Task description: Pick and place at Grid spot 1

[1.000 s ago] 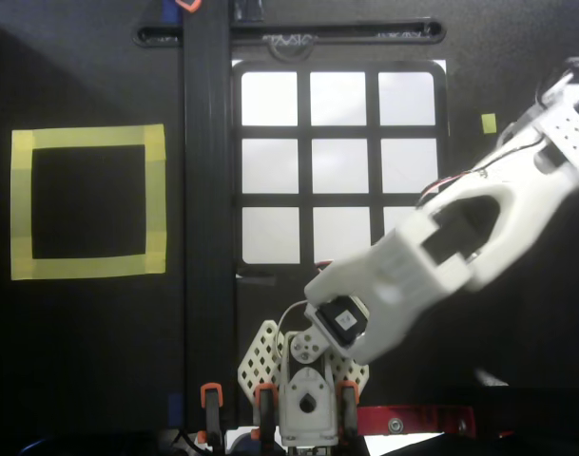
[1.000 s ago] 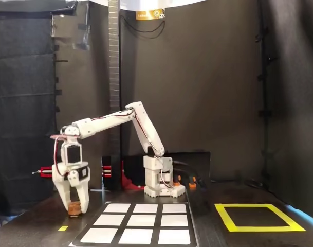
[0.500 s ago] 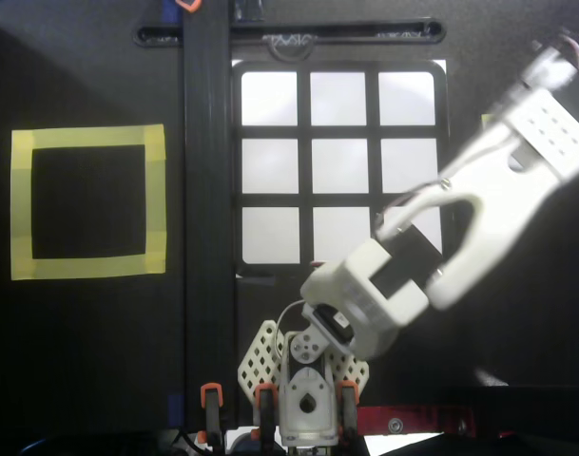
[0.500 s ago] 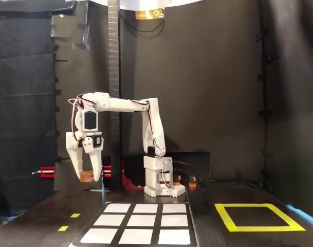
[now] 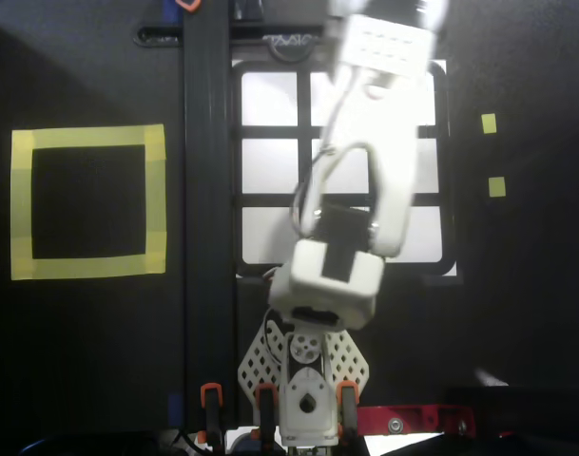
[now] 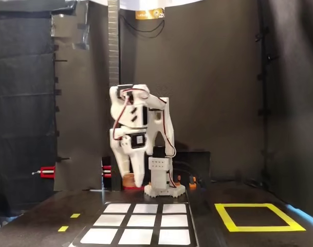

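The arm [image 6: 141,118] reaches out from its base over the grid, and in the fixed view the jaws point straight down well out in front of that base, just above the worktop [image 6: 233,195]. In the overhead view the arm's own body covers the two white fingers, but from the fixed angle they stand partly open and most likely hold something. A small brownish shape sits right at their tips; it is most likely a piece held between them. No loose piece shows clearly anywhere. Grid spot 1 [image 5: 270,98] lies off to the side of the jaws, in the grid row farthest from the base and on the side nearer the yellow tape square [image 5: 87,201]; in the fixed view that is the nearest right-hand cell [image 6: 173,236]. It is bare and fully lit, not covered by the arm. By the look of it, the cell is a flat, hard, glowing panel set within a black frame [image 5: 306,127], a surface to set something down on and not a thing to grip, probably smooth enough that a light piece could slide if dropped. Anything placed there would best be held by its sides and lowered squarely inside the frame bars.
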